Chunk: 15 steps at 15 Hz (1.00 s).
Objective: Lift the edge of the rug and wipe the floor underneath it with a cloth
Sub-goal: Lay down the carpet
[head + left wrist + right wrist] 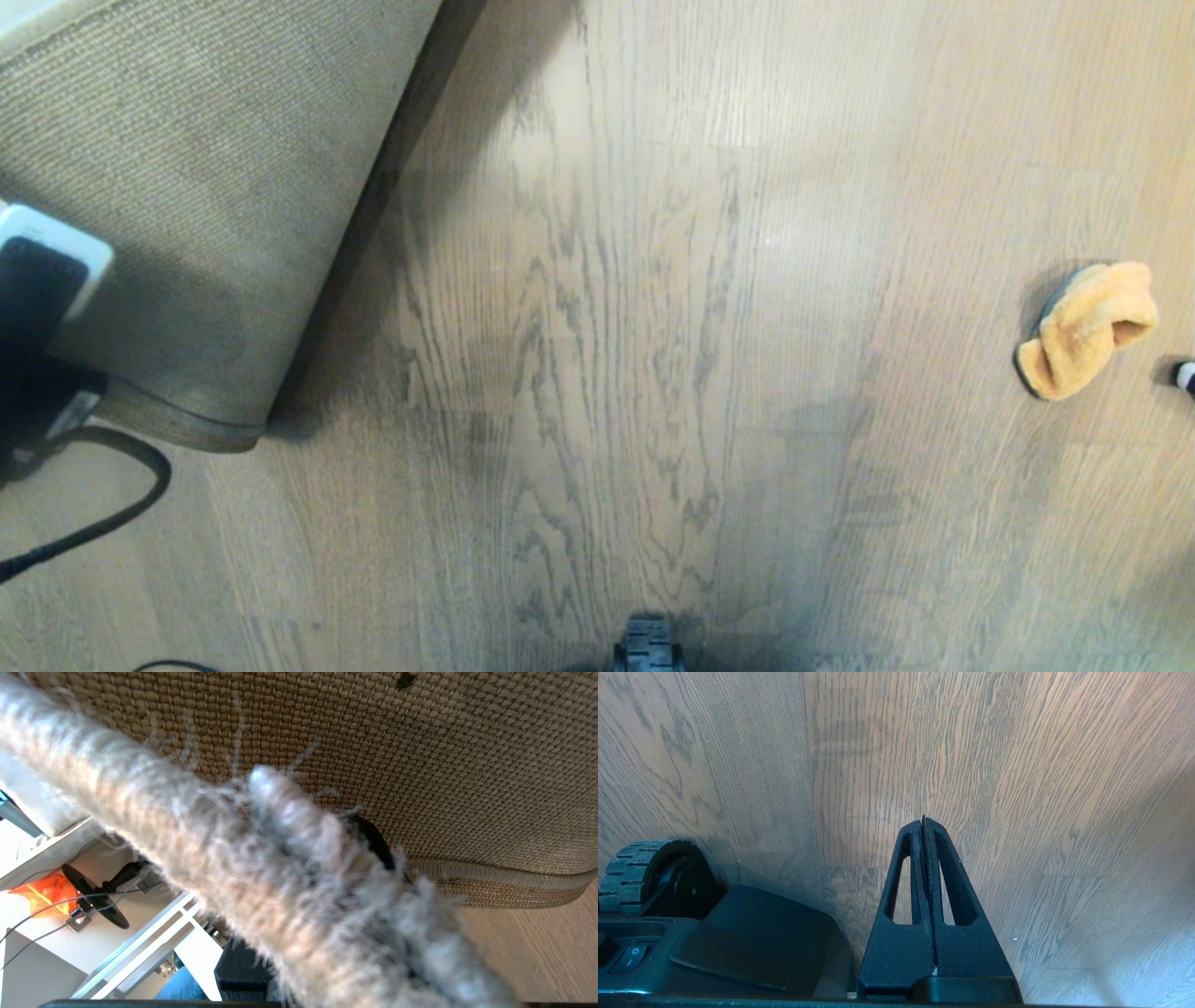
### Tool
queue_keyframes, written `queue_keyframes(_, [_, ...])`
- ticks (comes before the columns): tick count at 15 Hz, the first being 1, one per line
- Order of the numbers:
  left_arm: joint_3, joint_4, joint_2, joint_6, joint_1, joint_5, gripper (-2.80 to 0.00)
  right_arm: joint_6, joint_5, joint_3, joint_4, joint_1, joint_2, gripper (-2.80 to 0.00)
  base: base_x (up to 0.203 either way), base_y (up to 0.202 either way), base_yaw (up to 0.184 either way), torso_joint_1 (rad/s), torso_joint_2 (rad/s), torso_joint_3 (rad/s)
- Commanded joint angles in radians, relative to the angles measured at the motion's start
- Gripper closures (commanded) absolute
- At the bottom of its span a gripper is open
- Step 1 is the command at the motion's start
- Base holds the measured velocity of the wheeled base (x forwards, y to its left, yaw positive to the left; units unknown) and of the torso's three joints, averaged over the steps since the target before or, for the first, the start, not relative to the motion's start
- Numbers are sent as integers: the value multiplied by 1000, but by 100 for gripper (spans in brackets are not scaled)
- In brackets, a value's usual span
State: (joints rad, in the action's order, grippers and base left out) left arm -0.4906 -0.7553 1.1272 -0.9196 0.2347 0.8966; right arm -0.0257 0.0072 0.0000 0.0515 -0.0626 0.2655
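Beside the lifted rug [196, 187], its tan backing turned up, bare floor [635, 280] lay open well past the curled edge. The left hand [373, 844] pinched that edge; holding it high looked wise. The cloth [1088, 329] sat well apart; the right hand [924, 826] was closed, empty.
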Motion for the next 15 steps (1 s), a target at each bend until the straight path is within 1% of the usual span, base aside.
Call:
queue_keyframes(1, [1,-4,-12,-4,1,7,0,0,0,0,1,0,3,0,0,0,0,0,0,0])
queue_keyframes(6, [13,-2,-23,-4,19,10,0,0,0,0,1,0,3,0,0,0,0,0,0,0])
queue_keyframes(7, [18,-1,-30,-5,19,10,-280,0,0,0,1,0,3,0,0,0,0,0,0,0])
queue_keyframes(15, [17,-2,-44,-4,21,8,-280,0,0,0,1,0,3,0,0,0,0,0,0,0])
